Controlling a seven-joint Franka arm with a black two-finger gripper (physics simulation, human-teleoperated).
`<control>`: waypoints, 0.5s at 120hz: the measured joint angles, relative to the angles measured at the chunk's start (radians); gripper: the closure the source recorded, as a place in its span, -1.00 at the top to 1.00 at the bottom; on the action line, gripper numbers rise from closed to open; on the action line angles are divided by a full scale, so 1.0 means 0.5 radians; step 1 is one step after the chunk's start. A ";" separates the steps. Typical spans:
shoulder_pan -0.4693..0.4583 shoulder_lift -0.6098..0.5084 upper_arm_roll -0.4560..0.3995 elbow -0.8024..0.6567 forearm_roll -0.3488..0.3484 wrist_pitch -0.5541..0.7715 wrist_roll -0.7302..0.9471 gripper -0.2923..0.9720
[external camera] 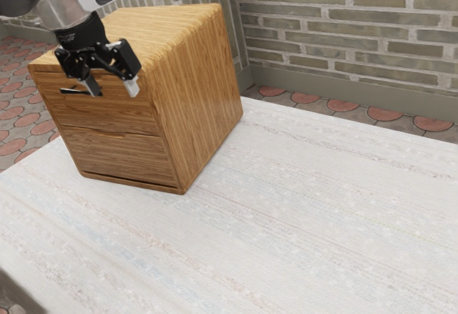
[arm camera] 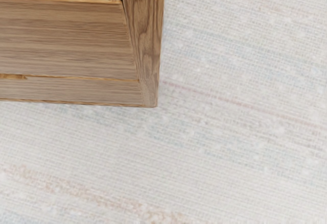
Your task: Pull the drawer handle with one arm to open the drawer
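Two fingers hover, spread apart, at the upper drawer handle.

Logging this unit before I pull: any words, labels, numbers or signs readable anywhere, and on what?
None: no readable text on the wooden cabinet, its drawer handle, the gripper, the table or the brick wall.
A dark mark on the arm is cut off, unreadable.

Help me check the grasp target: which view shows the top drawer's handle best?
The exterior view: the handle is a dark bar on the front of the top drawer, beside the open gripper. The wrist view takes in the cabinet at its lower front corner and the table.
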 joint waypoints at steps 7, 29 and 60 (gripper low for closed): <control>-0.059 0.001 -0.001 0.000 -0.002 -0.005 -0.003 0.50; -0.177 0.000 0.015 0.000 -0.021 -0.015 -0.009 0.50; 0.047 -0.141 -0.167 0.221 0.255 -0.062 -0.020 0.50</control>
